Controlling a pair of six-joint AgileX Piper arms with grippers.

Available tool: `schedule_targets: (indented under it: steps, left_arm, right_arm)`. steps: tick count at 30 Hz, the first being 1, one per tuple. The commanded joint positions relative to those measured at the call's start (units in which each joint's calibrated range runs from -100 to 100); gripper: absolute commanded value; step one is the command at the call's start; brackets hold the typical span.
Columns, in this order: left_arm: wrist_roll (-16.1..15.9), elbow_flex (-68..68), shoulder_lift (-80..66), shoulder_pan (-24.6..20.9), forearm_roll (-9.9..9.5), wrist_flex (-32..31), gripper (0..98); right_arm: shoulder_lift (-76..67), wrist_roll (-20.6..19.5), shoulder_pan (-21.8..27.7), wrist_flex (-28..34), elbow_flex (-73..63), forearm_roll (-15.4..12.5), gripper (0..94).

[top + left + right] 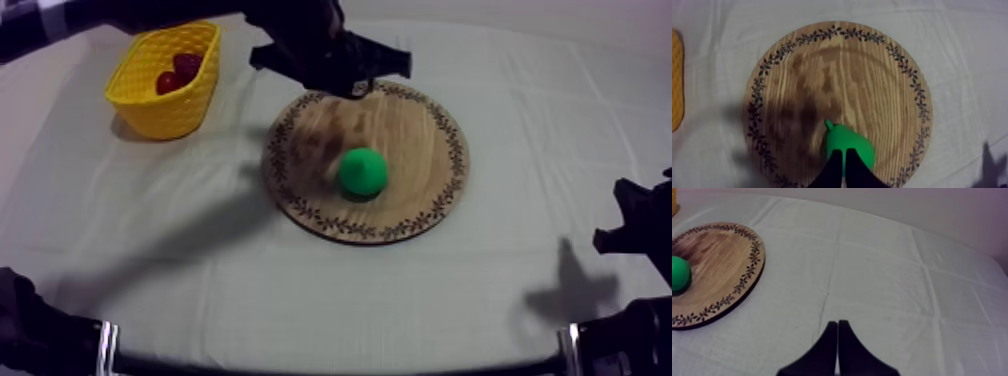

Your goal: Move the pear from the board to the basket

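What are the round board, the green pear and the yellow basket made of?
The board looks like wood: grain lines show, matte. The pear is probably smooth plastic or foam, evenly green. The basket is likely plastic, bright yellow with a lattice wall.

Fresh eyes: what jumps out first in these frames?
A bright green pear sits on the round wooden board mid-table, with the left gripper hovering shut above the board, close to the pear. The yellow basket at the table's far left holds small red fruit.
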Motion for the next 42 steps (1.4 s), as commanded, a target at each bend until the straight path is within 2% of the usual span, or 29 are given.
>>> schedule_targets:
  steps: [1,3,6,9,14,21,25,31,39,42]
  left_arm:
    - [-0.02,-0.38,1.01,0.06,0.33,-0.12,2.9]
    - [-0.03,-0.76,1.54,0.09,0.53,-0.46,12.8]
    - [0.05,-0.92,1.93,0.19,0.37,-0.81,35.2]
    - [2.08,-0.98,2.04,0.25,-0.7,-0.78,55.8]
    - [5.13,-0.99,1.84,0.29,-1.96,0.22,73.8]
    - [7.19,0.35,1.29,0.47,-2.54,1.56,86.8]
    - [5.81,1.34,1.04,0.22,-0.57,1.73,93.8]
    - [4.03,1.83,1.49,0.21,1.91,1.82,95.8]
    - [2.11,3.19,4.81,0.18,6.13,0.91,91.2]
    - [1.68,2.55,6.91,0.15,7.12,0.92,88.7]
  right_arm:
    - [0.01,0.0,0.01,-0.01,0.05,0.01,0.5]
    - [0.01,0.0,0.01,-0.01,0.05,0.01,0.5]
    - [0.01,0.0,0.01,-0.01,0.05,0.01,0.5]
    - [0.01,0.0,0.01,-0.01,0.05,0.01,0.5]
    - [0.01,0.0,0.01,-0.01,0.05,0.01,0.5]
    - [0.01,0.0,0.01,-0.01,0.05,0.01,0.5]
    - [0.01,0.0,0.01,-0.01,0.05,0.01,0.5]
    - [0.01,0.0,0.01,-0.01,0.05,0.01,0.5]
    - [0.01,0.0,0.01,-0.01,0.05,0.01,0.5]
    - [0.01,0.0,0.01,-0.01,0.05,0.01,0.5]
